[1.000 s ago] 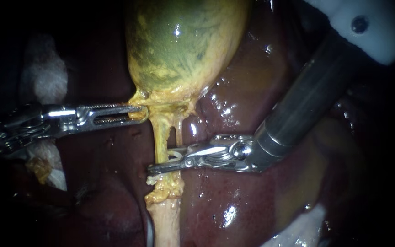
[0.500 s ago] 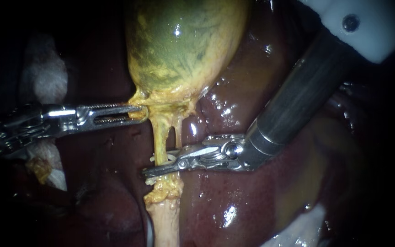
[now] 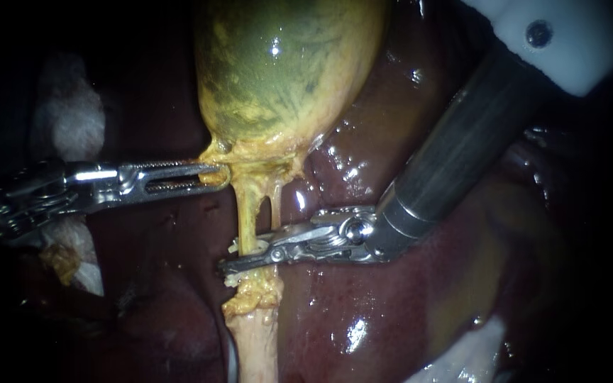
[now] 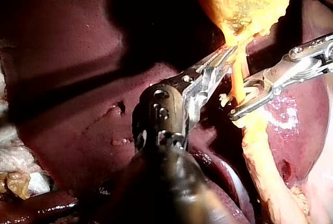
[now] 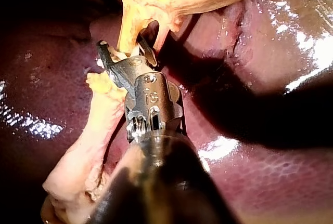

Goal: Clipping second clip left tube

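**A:** What has moved in the last second?

**B:** Only the right instrument. Its jaws have slid further across the left tube, so their tips now poke out past it. More of the white clip shows than before. The left instrument has stayed put.

**A:** And the jaws?

**B:** The right jaws grasp the clip from two sides, and the left tube runs through the clip between them. The left jaws are clenched on the neck of the gallbladder, further up the same tube. The two instruments are apart.

**A:** Does the endoscope show the right jaws well?

**B:** Not well, since it sees them almost edge on, one lying over the other. It does show the thin right tube ending behind them, and the liver under everything.

**A:** What do the wrist views add?

**B:** The right wrist view looks along the shaft. It shows one jaw on each side of the left tube, with the far jaw passing between the two tubes. The left wrist view shows the left jaws' toothed faces pinching yellow tissue. It also shows the right jaws hooked round the tube just ahead of them.
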{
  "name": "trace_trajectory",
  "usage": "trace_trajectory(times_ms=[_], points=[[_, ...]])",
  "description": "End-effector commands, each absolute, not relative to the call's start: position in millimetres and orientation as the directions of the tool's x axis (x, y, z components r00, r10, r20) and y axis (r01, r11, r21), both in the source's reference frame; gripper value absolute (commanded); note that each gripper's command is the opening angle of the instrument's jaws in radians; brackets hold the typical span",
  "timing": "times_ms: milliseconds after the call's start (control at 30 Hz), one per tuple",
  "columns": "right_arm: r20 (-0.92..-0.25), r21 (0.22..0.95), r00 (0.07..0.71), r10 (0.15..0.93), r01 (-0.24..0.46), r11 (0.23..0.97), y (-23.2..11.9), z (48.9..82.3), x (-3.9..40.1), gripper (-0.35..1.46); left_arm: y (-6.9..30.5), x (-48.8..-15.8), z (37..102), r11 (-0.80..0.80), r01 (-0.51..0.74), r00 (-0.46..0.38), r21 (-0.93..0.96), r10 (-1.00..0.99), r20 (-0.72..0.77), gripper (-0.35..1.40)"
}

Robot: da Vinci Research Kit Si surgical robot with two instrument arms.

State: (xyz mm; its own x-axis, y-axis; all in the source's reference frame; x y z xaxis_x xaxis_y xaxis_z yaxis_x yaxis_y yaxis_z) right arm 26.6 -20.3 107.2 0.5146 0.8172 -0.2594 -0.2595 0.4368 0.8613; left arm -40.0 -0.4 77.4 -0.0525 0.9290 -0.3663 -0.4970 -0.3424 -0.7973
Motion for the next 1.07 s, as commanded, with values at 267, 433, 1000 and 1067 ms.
trace_trajectory(times_ms=[267, 433, 1000, 1067], points=[[-0.252, 0.856, 0.53, 0.81, -0.269, 0.442, -19.9, 107.6, 26.4, -0.35, -0.4, -40.0, 77.3, -0.343, -0.497, -0.053, -0.797, 0.929, -0.366, -0.35], [-0.246, 0.857, 0.53, 0.812, -0.273, 0.438, -19.9, 107.6, 26.5, -0.35, -0.4, -40.0, 77.3, -0.342, -0.497, -0.052, -0.797, 0.929, -0.366, -0.35], [-0.246, 0.857, 0.53, 0.811, -0.273, 0.438, -20.0, 107.6, 26.6, -0.32, -0.3, -40.0, 77.4, -0.342, -0.497, -0.052, -0.797, 0.929, -0.366, -0.35], [-0.246, 0.857, 0.53, 0.811, -0.273, 0.438, -20.0, 107.6, 26.6, -0.31, -0.3, -40.0, 77.4, -0.342, -0.497, -0.052, -0.797, 0.929, -0.366, -0.35]])
